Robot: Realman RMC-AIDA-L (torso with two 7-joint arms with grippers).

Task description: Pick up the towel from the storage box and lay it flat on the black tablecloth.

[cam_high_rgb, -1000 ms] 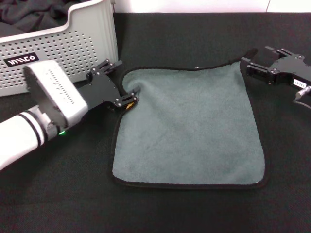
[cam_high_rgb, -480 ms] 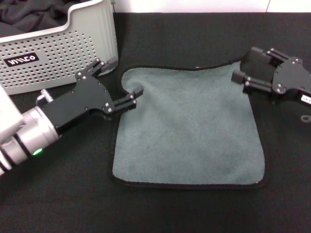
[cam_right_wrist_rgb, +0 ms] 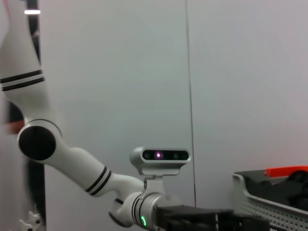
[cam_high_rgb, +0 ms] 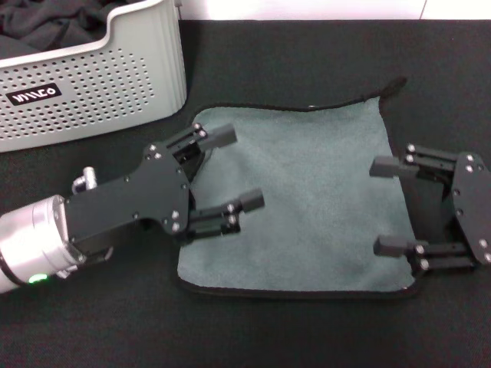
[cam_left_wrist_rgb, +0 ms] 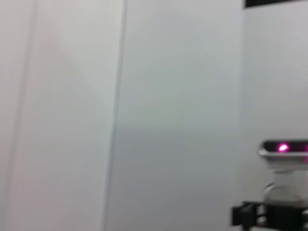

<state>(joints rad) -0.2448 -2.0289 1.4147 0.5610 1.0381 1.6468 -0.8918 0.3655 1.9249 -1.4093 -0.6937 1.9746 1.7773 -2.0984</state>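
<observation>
The towel lies flat on the black tablecloth, grey-green face up, black hem all around. The storage box stands at the back left with dark cloth inside; it also shows in the right wrist view. My left gripper is open and empty, raised over the towel's left edge. My right gripper is open and empty, raised over the towel's right edge. The right wrist view shows my left arm. The left wrist view shows a white wall and part of my right arm.
A dark grey-black cloth fills the storage box. An orange-red object shows at the box's rim in the right wrist view. The tablecloth stretches bare in front of and behind the towel.
Both grippers have let go of the towel's far corners, opened wide and drawn back towards me, rising above the cloth. The towel now lies flat and still.
</observation>
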